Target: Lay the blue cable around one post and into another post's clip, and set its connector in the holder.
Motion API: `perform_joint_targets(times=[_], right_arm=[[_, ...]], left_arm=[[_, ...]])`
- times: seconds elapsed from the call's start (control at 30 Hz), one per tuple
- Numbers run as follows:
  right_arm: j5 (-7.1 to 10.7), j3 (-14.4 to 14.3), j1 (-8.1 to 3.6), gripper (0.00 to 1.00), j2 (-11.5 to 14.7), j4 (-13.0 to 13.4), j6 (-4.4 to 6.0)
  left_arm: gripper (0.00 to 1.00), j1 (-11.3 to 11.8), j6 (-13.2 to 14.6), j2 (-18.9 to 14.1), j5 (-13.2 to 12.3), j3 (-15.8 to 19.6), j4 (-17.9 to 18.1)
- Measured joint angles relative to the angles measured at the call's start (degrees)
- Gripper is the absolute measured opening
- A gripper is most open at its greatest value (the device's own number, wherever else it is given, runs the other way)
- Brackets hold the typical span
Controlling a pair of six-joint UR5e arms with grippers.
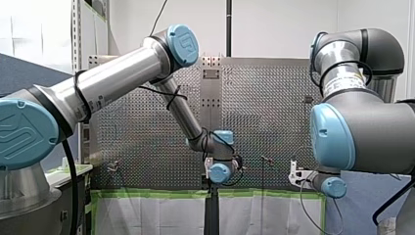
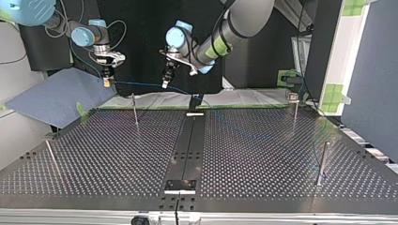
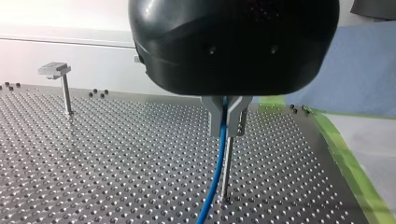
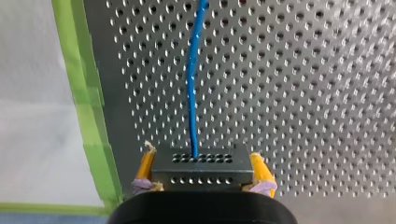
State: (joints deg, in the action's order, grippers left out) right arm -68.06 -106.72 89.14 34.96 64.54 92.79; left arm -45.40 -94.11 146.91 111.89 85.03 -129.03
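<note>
My left gripper [image 3: 227,131] pinches the blue cable [image 3: 215,172], my right gripper [image 4: 201,156] the connector [image 4: 201,173]. A post [image 2: 135,110] stands beneath that span, upper left in the top view.

Perforated table [image 2: 117,154] is carrying a black centre strip [image 2: 187,140] running down its middle. Green tape [image 4: 88,107] is edging the table, with white sheeting [image 1: 147,215] lying beyond it. Blue-grey panel [image 2: 61,96] is sitting off the top view's left.

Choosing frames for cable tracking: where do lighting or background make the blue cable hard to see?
Top view: the blue cable is a faint line against a dark backdrop. Left wrist view: well lit over the perforated table. Right wrist view: plainest, leaving the connector. Front view: I cannot find it.
</note>
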Motion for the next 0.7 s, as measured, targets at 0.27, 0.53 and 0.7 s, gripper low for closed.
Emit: perform_joint_targets(times=[0.27,0.53,0.7], right_arm=[[-0.08,0.0,-0.37,0.0,0.0,-0.2,0.12],[-0.06,0.0,-0.35,0.0,0.0,-0.2,0.12],[-0.06,0.0,-0.35,0.0,0.0,-0.2,0.12]], left_arm=[[0.01,-0.4,-1.1,3.2,-0.2,-3.3,-1.4],[0.01,-0.6,-2.3,4.1,-1.1,-4.6,-1.5],[0.01,-0.7,-2.4,4.1,-1.1,-4.6,-1.5]])
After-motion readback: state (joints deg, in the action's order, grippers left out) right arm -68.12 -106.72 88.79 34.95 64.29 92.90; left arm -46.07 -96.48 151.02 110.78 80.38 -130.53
